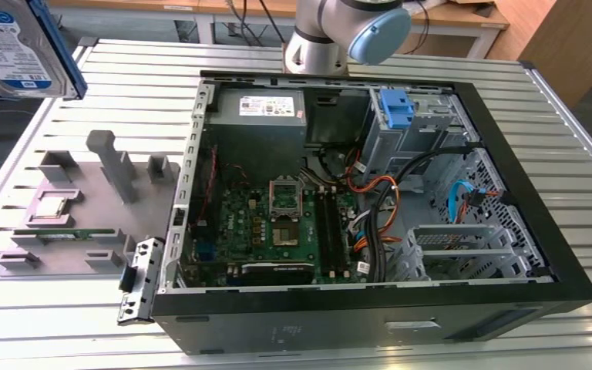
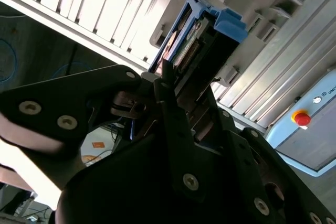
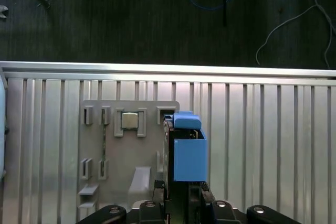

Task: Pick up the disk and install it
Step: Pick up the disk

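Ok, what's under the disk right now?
In the first wrist view, the grey fixture tray with the CPU chip lies below the disk, on the slatted table. The tray's edge beneath the disk is covered.

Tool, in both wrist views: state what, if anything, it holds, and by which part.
The tool holds the disk by the end opposite its blue tab.

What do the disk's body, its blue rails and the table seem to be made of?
The disk: likely metal, dull silver-grey body under a paper-like label. Its rails: probably plastic, matte uniform blue. The table: seemingly aluminium, ribbed with a brushed sheen.
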You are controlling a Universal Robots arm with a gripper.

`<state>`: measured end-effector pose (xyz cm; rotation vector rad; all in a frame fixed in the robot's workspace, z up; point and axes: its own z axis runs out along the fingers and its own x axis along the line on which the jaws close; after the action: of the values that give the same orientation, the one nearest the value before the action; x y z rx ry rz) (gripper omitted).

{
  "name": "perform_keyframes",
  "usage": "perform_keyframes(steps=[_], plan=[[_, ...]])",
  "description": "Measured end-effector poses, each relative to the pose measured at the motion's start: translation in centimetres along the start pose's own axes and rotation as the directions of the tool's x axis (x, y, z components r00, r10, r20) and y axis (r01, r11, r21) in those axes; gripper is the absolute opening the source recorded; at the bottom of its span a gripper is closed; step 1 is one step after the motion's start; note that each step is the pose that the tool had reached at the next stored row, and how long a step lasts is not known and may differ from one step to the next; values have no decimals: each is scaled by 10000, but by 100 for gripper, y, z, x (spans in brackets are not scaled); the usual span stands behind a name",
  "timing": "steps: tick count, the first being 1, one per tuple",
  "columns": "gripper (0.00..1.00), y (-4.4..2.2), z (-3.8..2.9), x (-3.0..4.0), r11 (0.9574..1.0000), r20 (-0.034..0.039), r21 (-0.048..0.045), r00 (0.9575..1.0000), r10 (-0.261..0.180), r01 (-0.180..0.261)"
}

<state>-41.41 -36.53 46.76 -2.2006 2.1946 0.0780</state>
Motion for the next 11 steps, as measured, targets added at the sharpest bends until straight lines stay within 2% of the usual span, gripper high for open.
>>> perform_keyframes(steps=[8, 11], plan=[[35, 2, -181, -11, 10000, 10, 1, 10000, -1, 1], [35, 2, -230, -14, 10000, 10, -1, 10000, -1, 1]])
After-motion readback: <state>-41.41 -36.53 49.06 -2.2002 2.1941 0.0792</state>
